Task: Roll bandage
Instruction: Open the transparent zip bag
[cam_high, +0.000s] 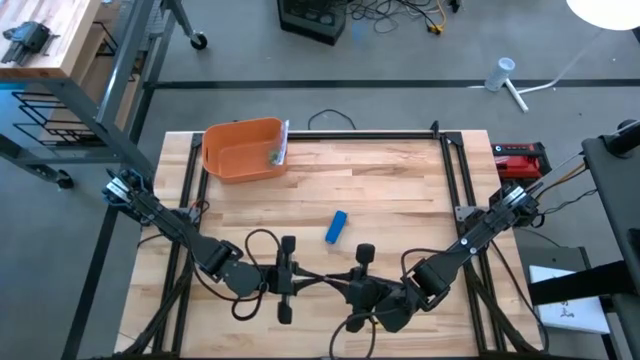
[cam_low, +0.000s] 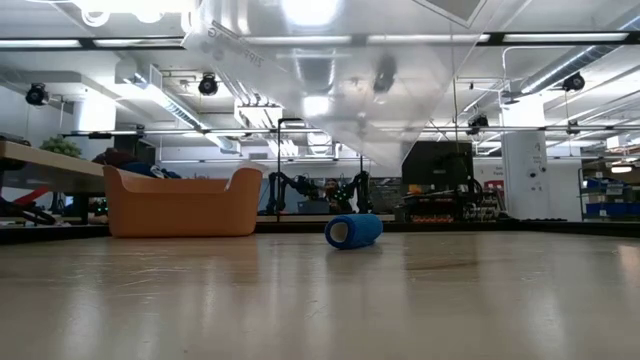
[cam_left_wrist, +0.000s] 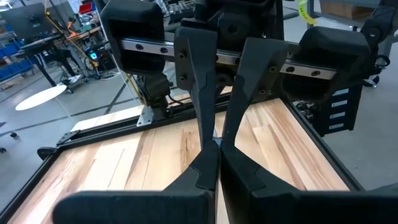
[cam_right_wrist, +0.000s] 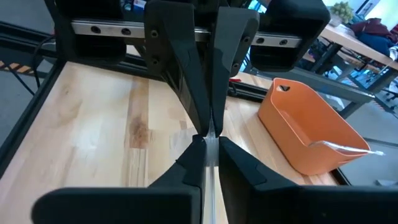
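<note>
Oddly, my left claw (cam_high: 291, 280) and right claw (cam_high: 352, 282) meet fingertip to fingertip, both clenched, seemingly on clear plastic; the bandage (cam_high: 337, 227) lies apart, so closing further risks jamming fingertips.

Small greenish item (cam_high: 273, 156) inside the orange plastic bin (cam_high: 240, 150): too small to identify.

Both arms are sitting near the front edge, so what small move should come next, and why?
Probably open the right gripper and swing it toward the blue bandage roll. The roll lies alone mid-table, untouched, while both the right and left gripper sit shut, tip to tip, at the front edge, holding clear plastic.
</note>
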